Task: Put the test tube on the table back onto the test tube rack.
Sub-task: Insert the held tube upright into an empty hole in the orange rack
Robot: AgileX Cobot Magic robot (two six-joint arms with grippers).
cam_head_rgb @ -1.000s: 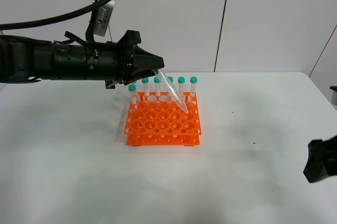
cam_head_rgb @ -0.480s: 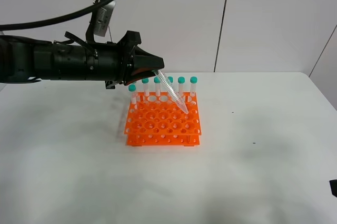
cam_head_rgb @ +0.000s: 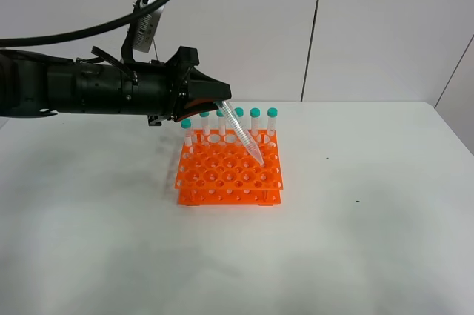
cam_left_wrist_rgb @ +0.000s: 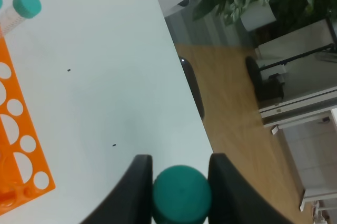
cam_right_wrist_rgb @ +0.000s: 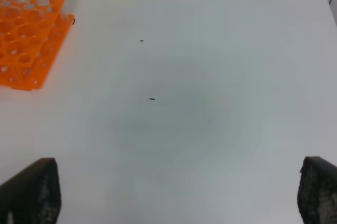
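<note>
**Left claw: tube in hand above the rack, not yet seated**

My left claw [cam_head_rgb: 221, 101] is clamped on the test tube [cam_head_rgb: 243, 136] at its cap end. The left wrist view confirms this, with the teal cap [cam_left_wrist_rgb: 181, 195] pinched between both fingers. The tube hangs tilted, its pointed tip running down and away from the claw.

Done: the tube is off the worktop [cam_head_rgb: 355, 241] and has been carried to the test tube rack [cam_head_rgb: 229, 174], which sits directly below and ahead of the claw.

Outstanding: the tube is not standing in the rack. Its tip lies over the top tier, among the open holes just in front of the row of six capped tubes [cam_head_rgb: 255, 124] that stand upright along the rack's far edge. I cannot tell whether the tip has entered a hole or only hovers at one. In my judgement, the remaining work is to bring the tube upright, lower it through both tiers and then let go.

My right claw [cam_right_wrist_rgb: 174, 195] is spread wide and holds nothing. It is well clear of the rack, with only bare worktop beneath it.

Assessment: the task is well advanced, with insertion and release pending.
</note>
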